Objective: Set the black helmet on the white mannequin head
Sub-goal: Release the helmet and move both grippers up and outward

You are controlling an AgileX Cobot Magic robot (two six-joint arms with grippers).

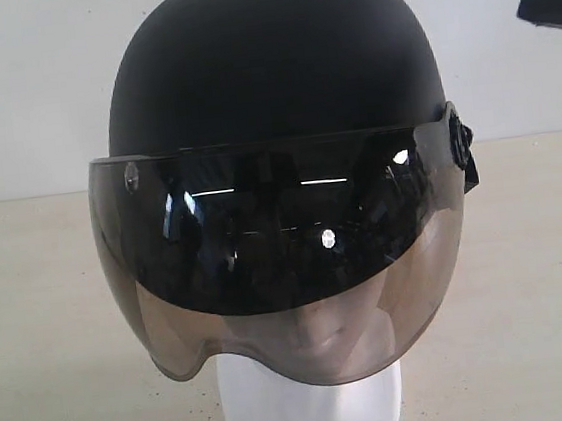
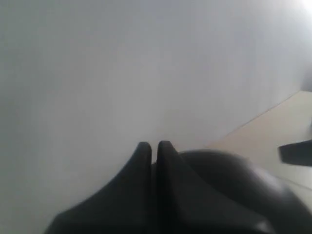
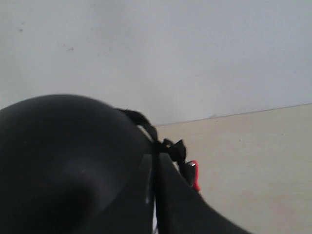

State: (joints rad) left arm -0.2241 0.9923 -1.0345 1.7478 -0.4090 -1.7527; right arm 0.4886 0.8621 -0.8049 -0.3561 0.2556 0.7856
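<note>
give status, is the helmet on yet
Left gripper shut, right gripper shut. Black helmet on white mannequin head, visor down. No obstruction seen.

The black helmet (image 1: 265,61), visor down, sits on the white mannequin head (image 1: 311,403).

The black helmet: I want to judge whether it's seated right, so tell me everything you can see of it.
The black helmet has a matte, rounded shell that looks like hard plastic. Its smoky curved visor is lowered, darker above and clearer toward the lower edge. The helmet sits upright on the white mannequin head, facing the exterior camera. Nose and mouth show faintly through the visor. A black strap with a red clip hangs at one side. Nothing else touches it in the exterior view.
</note>
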